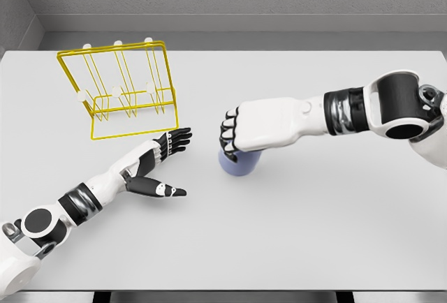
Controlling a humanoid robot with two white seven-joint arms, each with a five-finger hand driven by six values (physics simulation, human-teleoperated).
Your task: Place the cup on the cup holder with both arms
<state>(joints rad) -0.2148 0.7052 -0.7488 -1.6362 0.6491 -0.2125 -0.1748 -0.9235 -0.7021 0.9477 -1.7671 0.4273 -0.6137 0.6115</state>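
The lavender cup [239, 163] stands on the white counter [314, 233] near the middle, directly under the right hand [241, 130], whose fingers [229, 135] curl over its top, seemingly gripping the rim; most of the cup is hidden beneath them. The left hand [159, 165] lies apart, fingers spread and empty, just before the yellow wire cup holder [120, 90].

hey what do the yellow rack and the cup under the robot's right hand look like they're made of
Rack: looks like thin metal wire with a glossy yellow coating, an open frame of slim rods with white-tipped pegs. Cup: smooth, matte pale blue, probably plastic or glazed ceramic; the render leaves that open, and the right hand covers much of it.
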